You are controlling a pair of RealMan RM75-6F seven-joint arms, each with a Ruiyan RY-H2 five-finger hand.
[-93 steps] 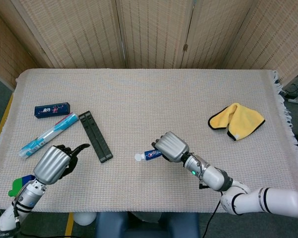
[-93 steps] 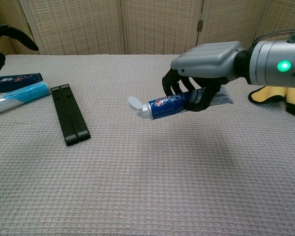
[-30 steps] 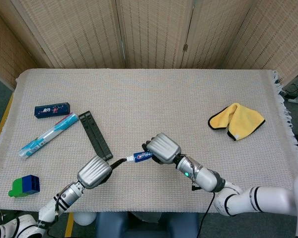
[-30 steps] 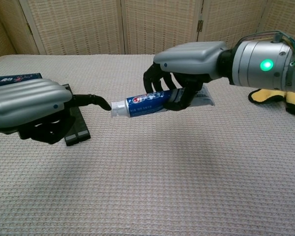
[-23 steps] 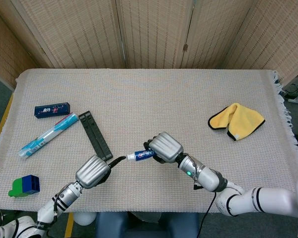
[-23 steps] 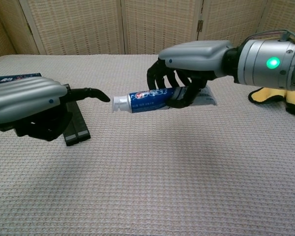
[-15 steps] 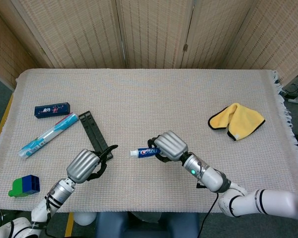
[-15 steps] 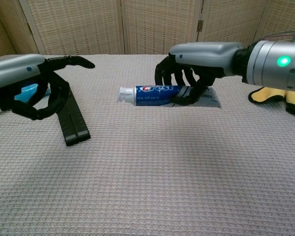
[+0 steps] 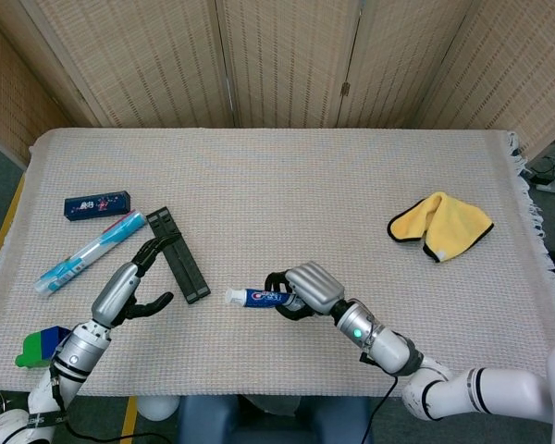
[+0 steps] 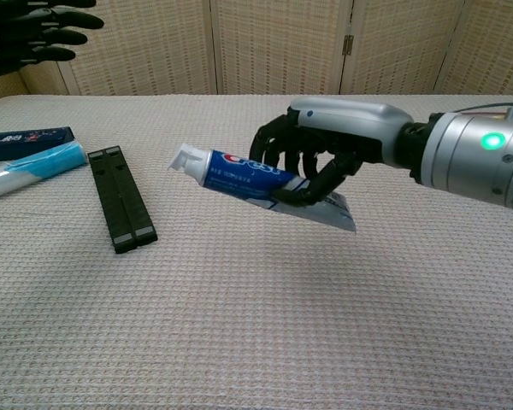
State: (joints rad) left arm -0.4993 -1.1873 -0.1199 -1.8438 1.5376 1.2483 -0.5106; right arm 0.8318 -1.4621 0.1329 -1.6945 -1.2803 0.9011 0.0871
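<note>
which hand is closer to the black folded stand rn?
Left. The left hand hovers open just left of the black stand, fingers spread toward it without gripping. The right hand is off to the stand's right, holding the toothpaste tube.

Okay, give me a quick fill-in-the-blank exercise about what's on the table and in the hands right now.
1. The right hand grips a tube of ____.
2. The left hand holds ____.
3. The folded cloth is ____ in colour.
4. The black strip lies nearer the ____ hand.

Missing words: toothpaste; nothing; yellow; left
</note>
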